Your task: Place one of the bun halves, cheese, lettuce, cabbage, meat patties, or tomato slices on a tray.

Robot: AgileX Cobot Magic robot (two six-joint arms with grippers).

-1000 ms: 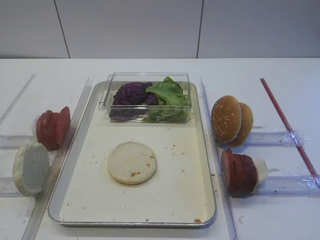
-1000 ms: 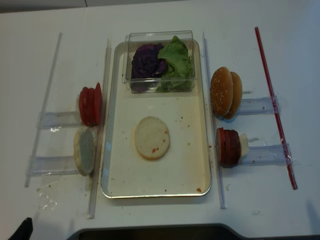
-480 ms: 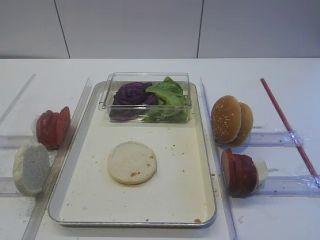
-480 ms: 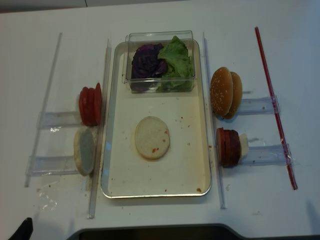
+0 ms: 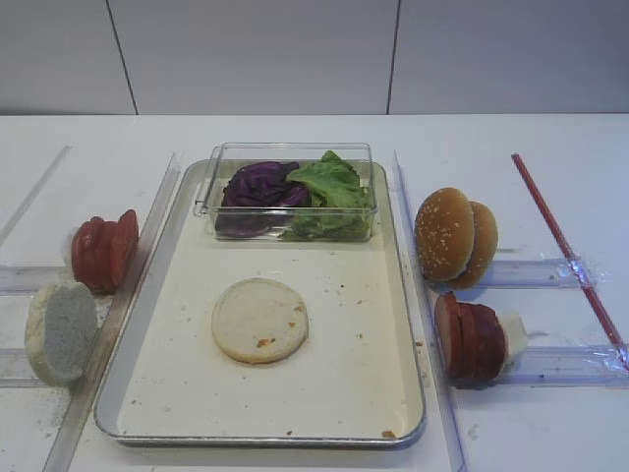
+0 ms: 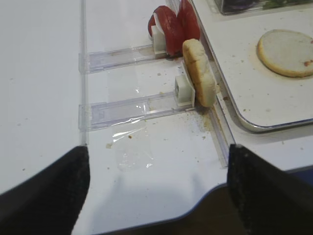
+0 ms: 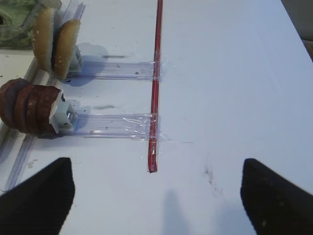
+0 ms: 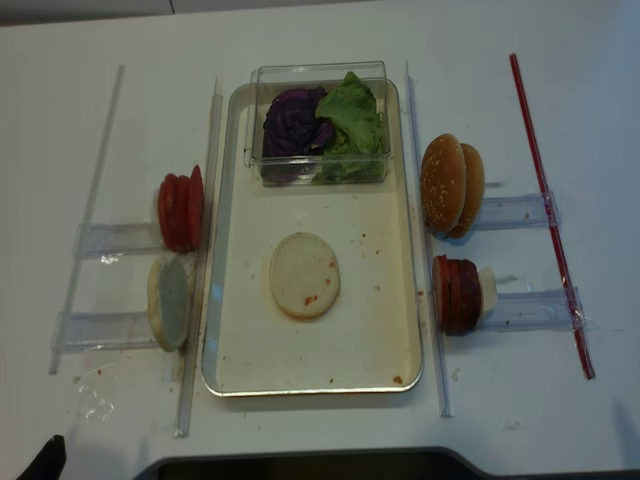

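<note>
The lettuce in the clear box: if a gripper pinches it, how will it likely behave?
The lettuce looks thin and crinkled, so it is probably floppy and very light. Its leaves lie against the cabbage inside the clear box, so a pinch may drag purple bits along. Loose leaves might tear or come up unevenly.

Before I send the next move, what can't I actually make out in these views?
- Right claw: right wrist view crops the fingertips at the bottom edge; absent from both high views.
- Left claw: likewise cropped in the left wrist view.
- clear box: its wall blurs how the cabbage and lettuce lie.
- No cheese identifiable in any view.
</note>
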